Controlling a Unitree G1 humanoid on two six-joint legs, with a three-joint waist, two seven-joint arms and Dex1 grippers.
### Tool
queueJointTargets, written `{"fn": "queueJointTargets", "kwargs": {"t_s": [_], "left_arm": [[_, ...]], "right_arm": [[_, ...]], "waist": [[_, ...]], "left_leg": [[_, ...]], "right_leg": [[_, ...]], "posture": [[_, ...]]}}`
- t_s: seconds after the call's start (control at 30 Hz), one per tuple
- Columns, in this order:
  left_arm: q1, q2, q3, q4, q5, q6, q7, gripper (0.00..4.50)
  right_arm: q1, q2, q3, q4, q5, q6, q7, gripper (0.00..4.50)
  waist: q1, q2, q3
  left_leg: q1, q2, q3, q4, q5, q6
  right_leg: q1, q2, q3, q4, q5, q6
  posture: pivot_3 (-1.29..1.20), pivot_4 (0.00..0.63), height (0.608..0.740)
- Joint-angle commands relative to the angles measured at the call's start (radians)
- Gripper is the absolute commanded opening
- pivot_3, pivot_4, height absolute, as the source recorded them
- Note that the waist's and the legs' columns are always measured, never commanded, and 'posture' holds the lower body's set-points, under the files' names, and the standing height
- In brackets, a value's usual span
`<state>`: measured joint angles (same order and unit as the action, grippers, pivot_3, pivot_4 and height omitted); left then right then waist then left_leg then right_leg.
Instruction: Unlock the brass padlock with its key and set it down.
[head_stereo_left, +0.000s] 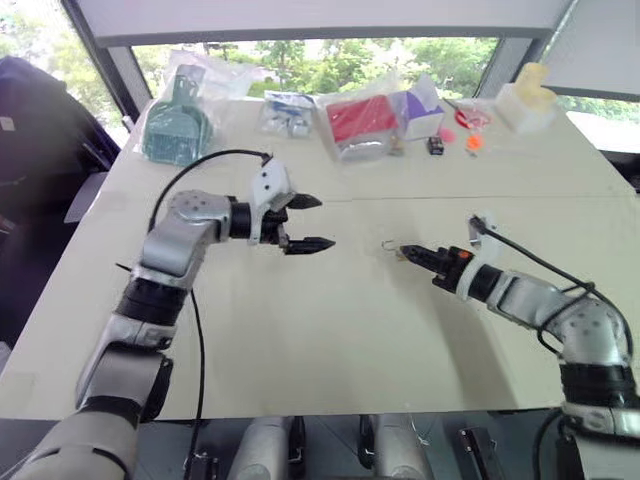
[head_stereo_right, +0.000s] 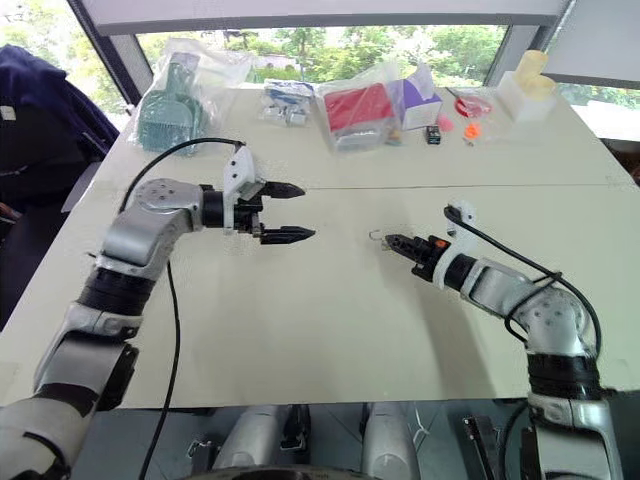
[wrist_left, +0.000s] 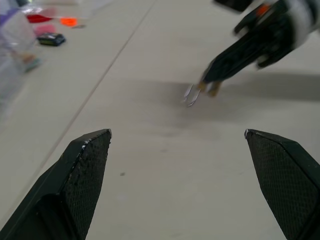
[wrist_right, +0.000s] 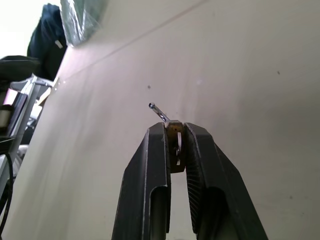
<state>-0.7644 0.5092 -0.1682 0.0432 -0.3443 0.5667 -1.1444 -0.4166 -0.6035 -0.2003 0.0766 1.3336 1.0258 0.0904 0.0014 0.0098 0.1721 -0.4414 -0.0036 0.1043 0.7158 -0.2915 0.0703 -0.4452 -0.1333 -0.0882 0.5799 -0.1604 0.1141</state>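
The brass padlock (wrist_right: 174, 131) is pinched between the fingertips of my right gripper (head_stereo_left: 407, 253), which is shut on it just above the pale table (head_stereo_left: 330, 330), right of the middle. Its thin silvery shackle (wrist_left: 191, 95) sticks out past the fingertips and stands swung open. The lock also shows as a small brass spot (head_stereo_right: 386, 240) at the gripper's tip. My left gripper (head_stereo_left: 323, 222) hovers to the left of it, pointing toward it, open wide and empty, with a clear gap between the two. The key is in view at the lock's body, between the right fingertips.
Bagged items line the far edge of the table: a teal object (head_stereo_left: 178, 120), a red box (head_stereo_left: 360, 122), a purple-and-white box (head_stereo_left: 420, 108), small orange and red bits (head_stereo_left: 470, 130) and a cream block (head_stereo_left: 528, 95). A dark chair (head_stereo_left: 30, 150) stands at the left.
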Motion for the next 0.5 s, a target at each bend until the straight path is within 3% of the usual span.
{"fn": "queueJointTargets", "kwargs": {"t_s": [0.03, 0.1, 0.2, 0.27, 0.4, 0.43, 0.5], "left_arm": [[0.034, 0.027, 0.032, -0.118, -0.067, 0.119, 0.02, 4.45], [0.051, 0.03, 0.035, -0.152, -0.083, 0.153, 0.042, 4.45], [0.066, 0.032, 0.036, -0.181, -0.098, 0.177, 0.063, 4.5], [0.073, 0.033, 0.034, -0.191, -0.105, 0.182, 0.073, 4.5], [0.08, 0.031, 0.033, -0.194, -0.112, 0.186, 0.087, 4.5], [0.083, 0.033, 0.034, -0.194, -0.114, 0.187, 0.089, 4.5], [0.087, 0.037, 0.038, -0.193, -0.119, 0.187, 0.094, 4.5]], "right_arm": [[-0.084, -0.004, 0.013, 0.094, -0.078, 0.042, 0.066, 0.0], [-0.118, -0.019, 0.054, 0.136, -0.157, 0.06, 0.116, 0.0], [-0.148, -0.041, 0.096, 0.166, -0.252, 0.082, 0.185, 1.28], [-0.16, -0.058, 0.122, 0.171, -0.313, 0.09, 0.234, 2.46], [-0.165, -0.103, 0.147, 0.165, -0.414, 0.071, 0.321, 4.25], [-0.153, -0.131, 0.157, 0.143, -0.447, 0.053, 0.353, 4.46], [-0.114, -0.202, 0.174, 0.086, -0.517, 0.003, 0.416, 4.46]], "waist": [[-0.002, 0.0, 0.0], [-0.003, 0.0, 0.0], [0.002, 0.0, 0.0], [0.004, 0.0, 0.0], [0.01, 0.0, 0.0], [0.012, 0.0, 0.0], [0.018, 0.0, 0.0]], "left_leg": [[0.0, 0.0, 0.0, 0.0, -0.001, 0.001], [0.0, 0.0, -0.001, -0.001, -0.002, 0.003], [0.0, 0.0, -0.001, -0.001, -0.002, 0.003], [0.0, 0.0, -0.001, -0.001, 0.001, -0.002], [0.001, -0.001, -0.001, 0.0, 0.001, -0.002], [0.0, -0.001, -0.001, 0.0, 0.001, -0.002], [0.0, -0.001, -0.002, 0.0, 0.001, -0.002]], "right_leg": [[0.0, 0.0, 0.0, 0.0, 0.0, 0.0], [0.0, 0.001, 0.0, 0.001, 0.0, 0.0], [0.0, 0.001, 0.0, 0.001, 0.0, 0.001], [0.0, 0.001, 0.0, 0.001, 0.0, 0.001], [0.001, 0.001, 0.0, 0.0, 0.0, 0.0], [0.001, 0.001, 0.0, 0.0, 0.0, 0.0], [0.002, 0.0, 0.0, 0.0, -0.001, 0.0]], "posture": [[0.0, 0.15, 0.735], [0.0, 0.15, 0.735], [0.0, 0.15, 0.735], [0.0, 0.15, 0.735], [0.0, 0.15, 0.735], [0.0, 0.15, 0.735], [0.0, 0.15, 0.735]]}}
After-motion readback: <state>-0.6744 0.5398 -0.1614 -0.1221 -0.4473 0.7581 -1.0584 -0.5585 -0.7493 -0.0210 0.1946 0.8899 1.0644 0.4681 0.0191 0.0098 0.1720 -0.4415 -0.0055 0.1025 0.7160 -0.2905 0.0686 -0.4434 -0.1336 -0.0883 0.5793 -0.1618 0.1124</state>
